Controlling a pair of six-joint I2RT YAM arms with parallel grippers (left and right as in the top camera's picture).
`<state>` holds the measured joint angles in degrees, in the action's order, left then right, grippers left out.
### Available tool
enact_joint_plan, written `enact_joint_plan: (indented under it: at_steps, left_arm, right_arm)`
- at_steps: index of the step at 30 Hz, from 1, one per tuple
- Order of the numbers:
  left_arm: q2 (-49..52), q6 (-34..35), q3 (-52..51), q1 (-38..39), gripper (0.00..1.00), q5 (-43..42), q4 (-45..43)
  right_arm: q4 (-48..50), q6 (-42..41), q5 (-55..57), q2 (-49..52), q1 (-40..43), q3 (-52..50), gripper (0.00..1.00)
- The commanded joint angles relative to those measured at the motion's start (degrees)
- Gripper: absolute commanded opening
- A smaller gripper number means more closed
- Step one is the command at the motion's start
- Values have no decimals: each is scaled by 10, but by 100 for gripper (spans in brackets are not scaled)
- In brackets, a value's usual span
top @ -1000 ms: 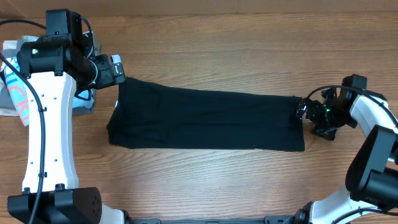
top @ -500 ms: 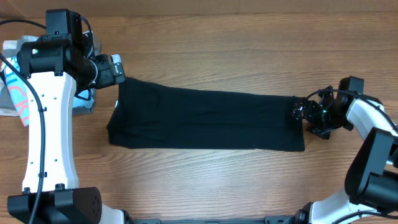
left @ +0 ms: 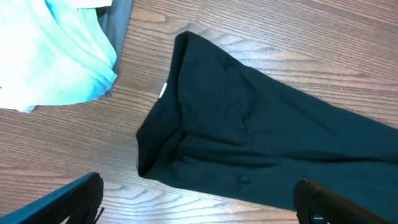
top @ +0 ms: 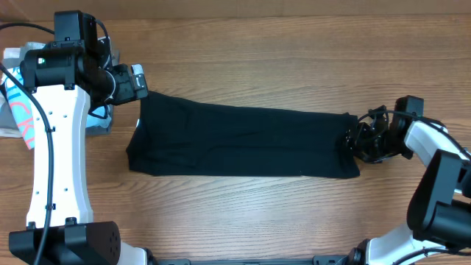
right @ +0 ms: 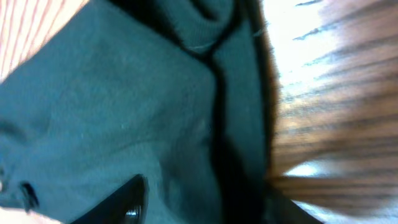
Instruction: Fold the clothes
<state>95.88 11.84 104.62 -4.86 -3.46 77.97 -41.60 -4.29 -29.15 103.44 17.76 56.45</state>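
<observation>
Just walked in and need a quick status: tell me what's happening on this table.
Two robot arms are folding a black shirt, which lies as a long strip across the table. The right gripper is at the strip's right end, where the fabric is bunched; whether it has clamped is unclear. The left gripper hovers open above the left end, holding nothing.
</observation>
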Motion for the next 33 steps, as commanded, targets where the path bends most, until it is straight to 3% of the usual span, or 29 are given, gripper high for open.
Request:
enact_joint_plan:
  at_steps: [1,6,13,17,22,33]
  left_arm:
    - [0,-7,6,4,100,-6,1]
    - [0,-8,6,4,100,-6,2]
    - [0,-12,6,4,100,-6,2]
    - [0,-12,6,4,100,-6,3]
    - [0,-12,6,4,100,-6,4]
    - [0,-12,6,4,100,-6,2]
  right_arm:
    - [10,-11,-4,12,-21,-11,34]
    - [29,-62,31,12,-28,-10,4]
    - [11,-109,96,11,-9,12,4]
    - [-29,-163,174,7,16,54,4]
    - [-99,-170,221,2,25,120,4]
    - [-162,-172,223,-35,-51,179,4]
